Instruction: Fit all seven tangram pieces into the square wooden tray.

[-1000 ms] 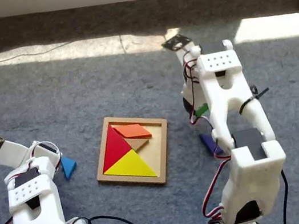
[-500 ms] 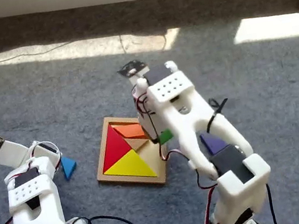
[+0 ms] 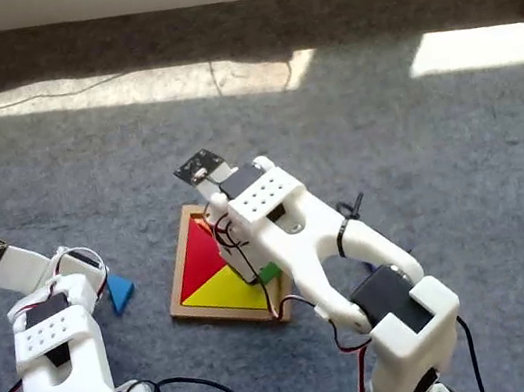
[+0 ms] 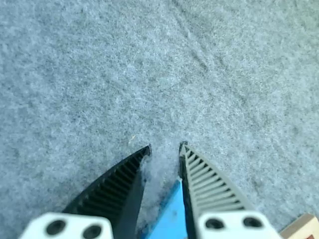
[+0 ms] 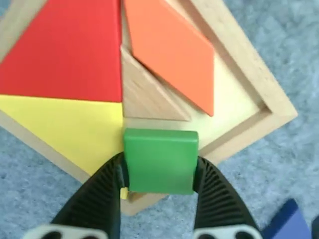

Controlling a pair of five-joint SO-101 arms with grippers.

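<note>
A red triangle point(image 5: 65, 55), yellow triangle point(image 5: 65, 127), orange parallelogram point(image 5: 172, 50) and wooden triangle point(image 5: 144, 94) lie flat inside the square wooden tray point(image 5: 241, 59); a green square point(image 5: 159, 149) hangs in the right gripper point(image 5: 159, 162) over its rim, a blue triangle point(image 3: 120, 292) well apart.

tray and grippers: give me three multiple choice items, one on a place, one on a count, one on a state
1. Where is the green piece?
A) on the carpet
B) in the right gripper, over the tray
C) lying flat in the tray

2. How many pieces lie in the tray?
A) two
B) six
C) four

3. What state is the left gripper in?
A) open
B) shut on the green piece
C) shut on the tray's rim

Answers:
1 B: it is gripped from both sides with the tray below.
2 C: red triangle, yellow triangle, orange parallelogram and wood-coloured triangle.
3 A: its fingers stand apart over the carpet.
</note>
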